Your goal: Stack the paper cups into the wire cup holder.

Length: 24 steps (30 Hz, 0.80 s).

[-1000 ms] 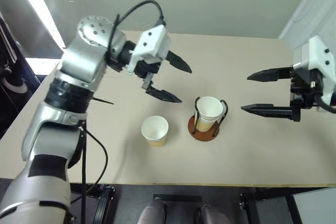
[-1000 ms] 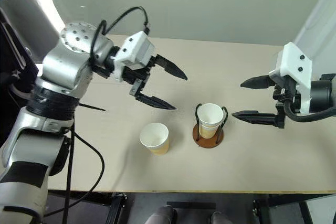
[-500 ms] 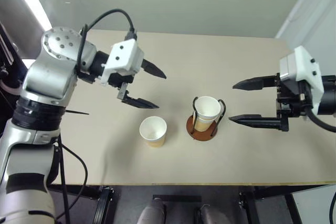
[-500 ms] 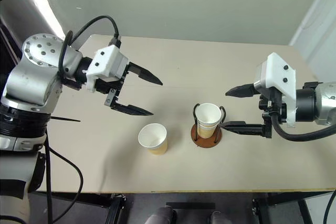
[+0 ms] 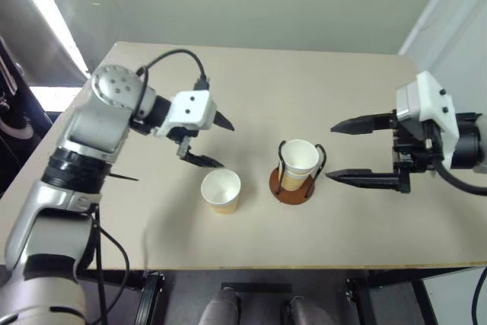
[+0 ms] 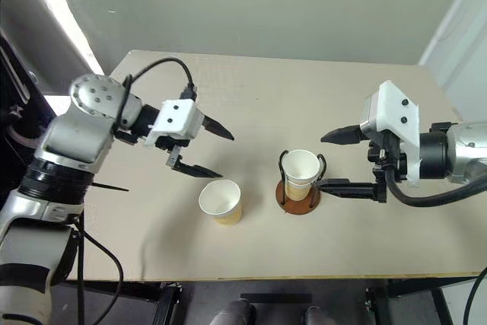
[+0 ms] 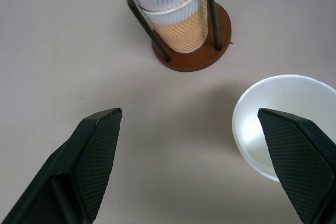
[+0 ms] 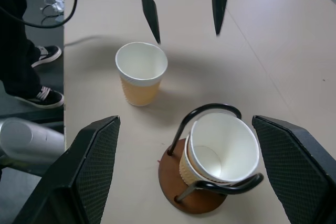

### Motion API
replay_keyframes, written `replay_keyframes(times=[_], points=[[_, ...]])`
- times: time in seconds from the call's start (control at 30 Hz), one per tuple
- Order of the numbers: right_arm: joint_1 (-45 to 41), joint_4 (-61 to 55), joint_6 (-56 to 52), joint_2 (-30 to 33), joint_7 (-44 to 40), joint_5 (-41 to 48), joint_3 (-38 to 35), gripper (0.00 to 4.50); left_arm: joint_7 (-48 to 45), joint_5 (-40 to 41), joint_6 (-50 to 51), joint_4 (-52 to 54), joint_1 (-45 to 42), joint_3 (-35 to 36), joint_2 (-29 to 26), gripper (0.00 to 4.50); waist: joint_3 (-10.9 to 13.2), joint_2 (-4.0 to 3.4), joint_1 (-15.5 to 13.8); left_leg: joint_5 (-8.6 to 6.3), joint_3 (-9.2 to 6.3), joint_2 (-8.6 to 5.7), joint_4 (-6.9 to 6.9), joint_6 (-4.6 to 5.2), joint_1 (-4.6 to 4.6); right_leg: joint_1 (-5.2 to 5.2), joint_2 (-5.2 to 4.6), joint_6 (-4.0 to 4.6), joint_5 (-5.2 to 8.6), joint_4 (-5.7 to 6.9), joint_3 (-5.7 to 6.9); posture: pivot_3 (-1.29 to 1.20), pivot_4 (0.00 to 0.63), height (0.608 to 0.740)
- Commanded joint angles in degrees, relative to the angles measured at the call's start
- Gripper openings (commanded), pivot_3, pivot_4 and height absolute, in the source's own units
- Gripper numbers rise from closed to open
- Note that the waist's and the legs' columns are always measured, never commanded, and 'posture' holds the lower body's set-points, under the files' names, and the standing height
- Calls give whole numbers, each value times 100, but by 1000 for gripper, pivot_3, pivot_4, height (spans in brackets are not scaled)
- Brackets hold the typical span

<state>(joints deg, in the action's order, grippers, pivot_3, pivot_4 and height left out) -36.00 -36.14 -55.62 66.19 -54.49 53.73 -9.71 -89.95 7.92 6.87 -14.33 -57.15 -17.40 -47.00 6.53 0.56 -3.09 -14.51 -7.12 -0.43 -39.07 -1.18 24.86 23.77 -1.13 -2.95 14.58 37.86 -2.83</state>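
A loose paper cup is standing upright on the beige bench, just left of the holder. The cup is tapered, tan outside, white inside, with a rolled rim. The holder is a round reddish-brown disc carrying two black wire loops; nested cups are sitting inside them, leaning a little. The left wrist view is showing a ribbed pattern on the nested cups' tan wall and more than one rim stacked there, though the exact count is hard to make out; the head views are not showing this. The left tool is hanging released, fingers spread and empty, just behind and left of the loose cup. The right tool is hovering right of the holder, also spread and empty, its lower fingertip close beside the disc. The right wrist view is showing a person's shoes on the floor beyond the bench edge, the legs cut off.
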Motion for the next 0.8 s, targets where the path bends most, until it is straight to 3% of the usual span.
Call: replay_keyframes(times=[0.03, 0.57, 0.67, 0.8], points=[[-43, -96, -16, 93, 71, 38, -81, 4125, -149, -130, -246, -68, -20, -26, 39, 4440, 0, 0, 1, 0, 0, 0, 1, 0, 1, 1, 0, 0, 0, 0, 0, 0, 150, 740], [59, -161, -83, 119, 179, 47, -163, 4125, -255, -297, -734, -383, -143, -565, 286, 4440, 0, 0, 0, 0, 3, 0, 1, 0, 3, 3, 0, 0, 0, -1, -3, 0, 150, 740], [83, -155, -85, 127, 191, 52, -183, 4125, -255, -247, -737, -352, -140, -684, 246, 3871, 0, 0, 0, 0, 3, 0, 1, 1, 3, 3, 0, 0, 0, -2, -4, 0, 150, 740], [117, -146, -70, 128, 212, 42, -193, 4125, -255, -230, -742, -334, -115, -818, 233, 2359, 0, 0, 0, 0, 3, 0, 1, 1, 3, 3, 0, 0, 0, -1, -4, 0, 150, 740]])
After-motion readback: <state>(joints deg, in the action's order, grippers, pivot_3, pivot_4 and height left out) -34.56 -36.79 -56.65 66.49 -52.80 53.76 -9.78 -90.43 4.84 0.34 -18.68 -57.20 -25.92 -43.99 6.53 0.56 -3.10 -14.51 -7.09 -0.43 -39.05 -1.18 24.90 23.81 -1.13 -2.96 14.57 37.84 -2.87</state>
